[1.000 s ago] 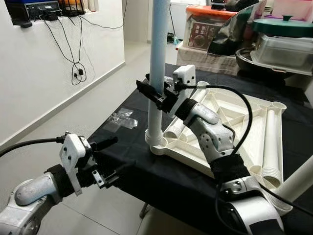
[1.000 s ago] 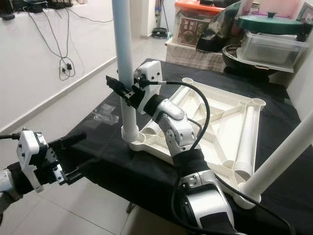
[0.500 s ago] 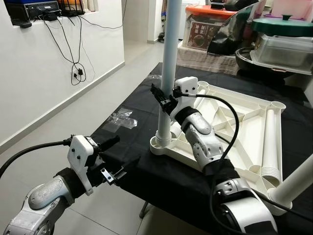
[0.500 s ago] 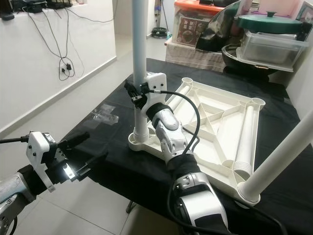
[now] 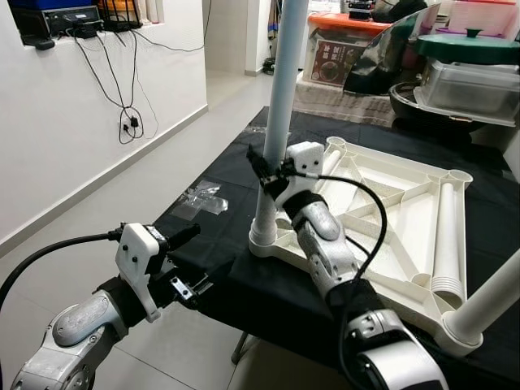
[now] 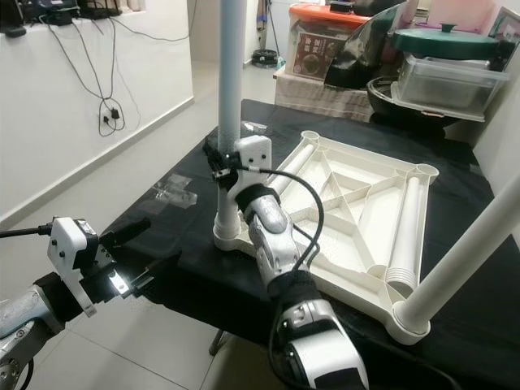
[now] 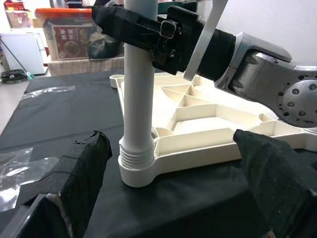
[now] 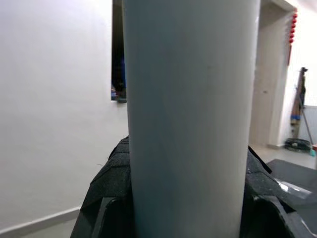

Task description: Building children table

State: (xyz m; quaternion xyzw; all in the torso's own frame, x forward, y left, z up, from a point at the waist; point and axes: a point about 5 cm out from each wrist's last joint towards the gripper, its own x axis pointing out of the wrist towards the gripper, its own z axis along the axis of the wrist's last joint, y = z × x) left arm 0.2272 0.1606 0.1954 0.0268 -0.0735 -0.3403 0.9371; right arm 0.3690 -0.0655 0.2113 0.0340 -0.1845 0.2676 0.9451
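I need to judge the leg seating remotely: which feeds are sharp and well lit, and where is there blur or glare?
Left and right eye views: evenly lit, sharp; right hand clamped on the white table leg.
Left wrist view: socket joint crisp, left hand's fingers close and soft.
Right wrist view: leg too near, soft, no glare.

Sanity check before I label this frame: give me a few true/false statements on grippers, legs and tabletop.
1. The right gripper is shut on the upright leg. True.
2. The left gripper holds a table leg. False: it is open and holds nothing, off the near edge of the black cloth.
3. The upright leg stands in a corner socket of the white tabletop. True.
4. The tabletop lies with its smooth side up. False: its ribbed underside faces up.
5. A loose leg lies in the tabletop. True.
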